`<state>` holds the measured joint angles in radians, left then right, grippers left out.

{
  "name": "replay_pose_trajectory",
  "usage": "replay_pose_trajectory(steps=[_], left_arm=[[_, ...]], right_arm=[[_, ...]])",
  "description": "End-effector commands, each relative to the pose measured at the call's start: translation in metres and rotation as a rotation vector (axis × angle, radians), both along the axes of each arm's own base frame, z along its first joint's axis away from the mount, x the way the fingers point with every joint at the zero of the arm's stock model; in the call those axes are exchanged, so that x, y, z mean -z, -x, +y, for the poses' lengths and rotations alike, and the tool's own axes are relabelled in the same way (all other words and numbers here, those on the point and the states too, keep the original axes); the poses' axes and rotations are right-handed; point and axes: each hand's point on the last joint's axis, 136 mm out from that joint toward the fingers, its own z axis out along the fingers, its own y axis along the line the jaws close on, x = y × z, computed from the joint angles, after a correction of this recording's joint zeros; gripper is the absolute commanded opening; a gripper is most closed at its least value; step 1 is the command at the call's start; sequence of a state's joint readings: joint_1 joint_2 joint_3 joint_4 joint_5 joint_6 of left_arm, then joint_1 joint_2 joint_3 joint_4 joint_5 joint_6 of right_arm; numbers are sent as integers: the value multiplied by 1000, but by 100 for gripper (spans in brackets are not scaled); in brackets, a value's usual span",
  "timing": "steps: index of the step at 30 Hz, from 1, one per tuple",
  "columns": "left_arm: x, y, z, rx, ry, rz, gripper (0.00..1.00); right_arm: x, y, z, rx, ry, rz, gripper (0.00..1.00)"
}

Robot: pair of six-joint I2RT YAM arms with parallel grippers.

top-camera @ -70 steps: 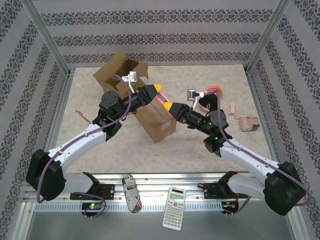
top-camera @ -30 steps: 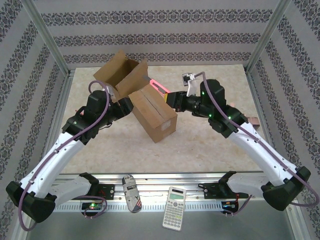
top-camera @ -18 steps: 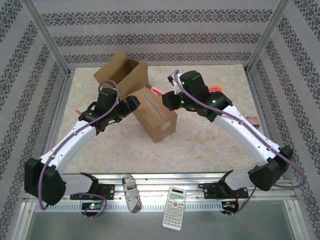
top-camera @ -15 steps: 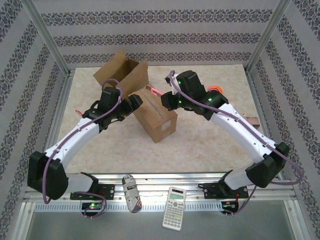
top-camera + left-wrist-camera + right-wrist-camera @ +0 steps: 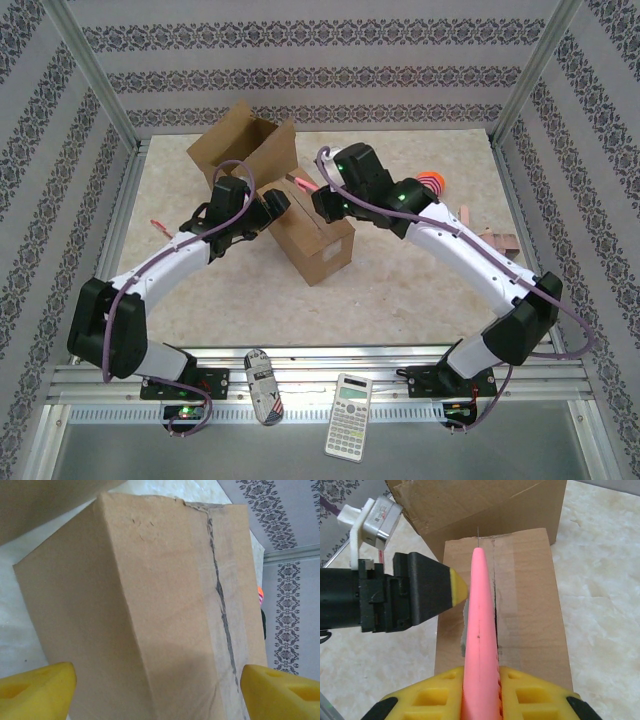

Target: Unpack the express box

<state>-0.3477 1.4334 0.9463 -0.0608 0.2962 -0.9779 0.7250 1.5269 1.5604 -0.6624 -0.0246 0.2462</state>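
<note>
Express box (image 5: 318,238) sits mid-frame on the desk (image 5: 385,300), taped shut. The tape seam (image 5: 220,595) runs the length of its upper face and looks ragged in places, but no flap is lifted, so the contents are unknown. Right claw (image 5: 480,680) is pinching a pink tool (image 5: 480,625) that is long and tapered, with its tip laid along that seam toward the top of the wrist frame. My read is that it's the slitter for the tape. Left claw (image 5: 160,690) is spread wide, with its yellow tips at lower left and lower right of its own view and the box between them. I can't see any contact, so it is probably straddling the box to brace it during the cut. In the right wrist view its black, yellow-tipped finger (image 5: 427,592) sits just left of the tool. A second carton (image 5: 245,150) at upper left has its flaps up, and its interior is too dark to tell what's inside. An orange item (image 5: 432,180) and a pinkish item (image 5: 497,240) lie loose right of centre, and I can't tell what they are. We're at the opening step, with unpacking not yet started.
</note>
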Motion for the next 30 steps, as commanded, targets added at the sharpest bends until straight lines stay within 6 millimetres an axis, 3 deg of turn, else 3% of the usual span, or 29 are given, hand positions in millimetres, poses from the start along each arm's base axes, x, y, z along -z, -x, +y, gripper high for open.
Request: replay_pose_trajectory(steps=[1,15,30], left_arm=[[1,-8,2,-14,25,-27,85],[39,8,5,-5,28,-7,84],[45,15,3,17,53,-46,84]], right_arm=[[-11,-9,5,17,23,-63,0],[3,-13,18,86,176,-109,0],[26,-24,32,109,200,-89,0]])
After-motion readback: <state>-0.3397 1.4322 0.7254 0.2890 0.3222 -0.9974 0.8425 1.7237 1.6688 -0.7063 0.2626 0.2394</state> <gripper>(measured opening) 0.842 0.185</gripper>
